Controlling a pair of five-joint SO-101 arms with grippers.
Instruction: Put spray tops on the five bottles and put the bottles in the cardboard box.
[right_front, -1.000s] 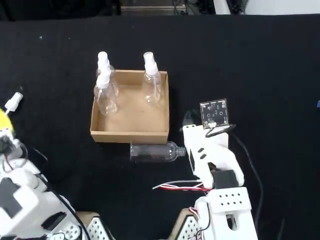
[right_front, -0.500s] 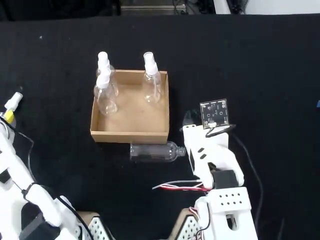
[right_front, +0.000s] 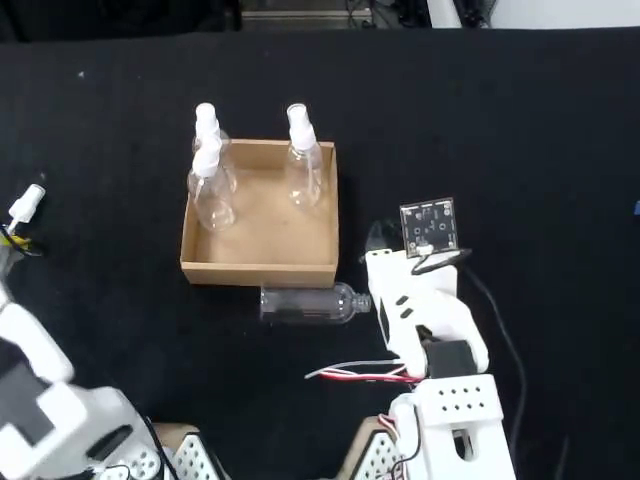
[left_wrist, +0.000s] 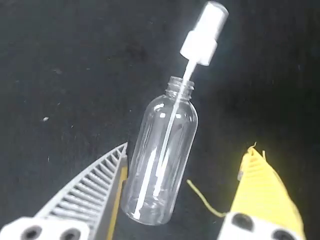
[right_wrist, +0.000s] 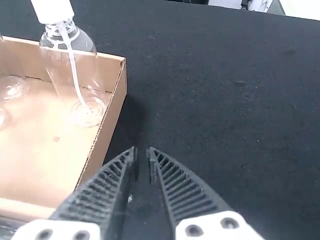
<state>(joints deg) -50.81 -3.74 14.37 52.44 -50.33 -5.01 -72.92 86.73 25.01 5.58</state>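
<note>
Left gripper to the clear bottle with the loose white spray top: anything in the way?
Nothing visible. In the left wrist view the clear plastic bottle lies right between the open fingers of the left gripper, with bare black table around it. Its white spray top sits raised above the neck, not seated.

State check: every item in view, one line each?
Box: open-topped, upright.
Left-front bottle: upright in box, top on.
Left-back bottle: upright, top on.
Right-back bottle: upright in box, top on.
Lying bottle: on its side beside box, no top.
Fifth bottle: between left claw's fingers, tube inside.
Spray top: raised off fifth bottle's neck, not seated.
Left claw: open.
Right claw: shut, empty.
</note>
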